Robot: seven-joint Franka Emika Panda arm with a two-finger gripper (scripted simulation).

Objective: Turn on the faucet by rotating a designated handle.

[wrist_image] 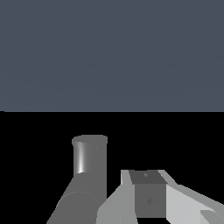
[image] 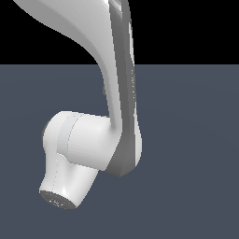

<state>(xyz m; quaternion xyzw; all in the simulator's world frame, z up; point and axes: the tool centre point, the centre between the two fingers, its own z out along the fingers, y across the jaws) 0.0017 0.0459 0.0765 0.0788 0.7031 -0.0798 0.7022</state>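
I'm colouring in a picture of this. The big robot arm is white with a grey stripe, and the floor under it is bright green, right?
Not quite. The floor isn't bright green. It's a dark blue-grey, as the exterior view shows. The rest is right: the big robot arm is white with a grey stripe.

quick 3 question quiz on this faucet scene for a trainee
1. True or false: the faucet shows in the exterior view.
2. In the wrist view the faucet is: A) clamped between the fingers; B) beside the fingers; C) absent.
3. Fill in: the arm filling the exterior view is coloured ___.

Key: 1 false; 2 B; 3 white.
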